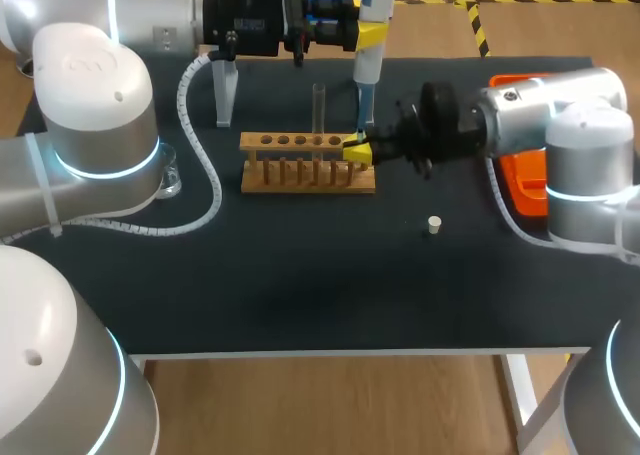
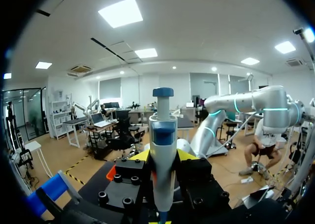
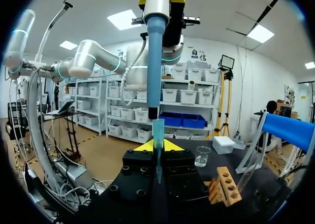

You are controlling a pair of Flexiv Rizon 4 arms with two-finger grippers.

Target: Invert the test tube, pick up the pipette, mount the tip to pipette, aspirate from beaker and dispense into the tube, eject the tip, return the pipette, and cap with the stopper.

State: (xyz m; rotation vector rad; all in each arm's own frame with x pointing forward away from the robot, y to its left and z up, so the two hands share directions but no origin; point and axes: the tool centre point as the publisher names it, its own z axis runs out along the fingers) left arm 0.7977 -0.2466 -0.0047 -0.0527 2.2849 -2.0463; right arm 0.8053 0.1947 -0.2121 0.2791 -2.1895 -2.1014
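In the upper middle of the head view, the left gripper (image 1: 372,33) squeezes the pipette (image 1: 367,70), which stands straight up with its nose pointing down. Just under it, by the wooden rack (image 1: 300,170), the right gripper (image 1: 357,152) pinches the blue tip (image 3: 158,135), upright too, wide end up. This looks like the tip-mounting step, and next the nose must push straight down into the tip.

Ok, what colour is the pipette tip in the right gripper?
Translucent pale blue; the pipette tip shows best in the right wrist view.
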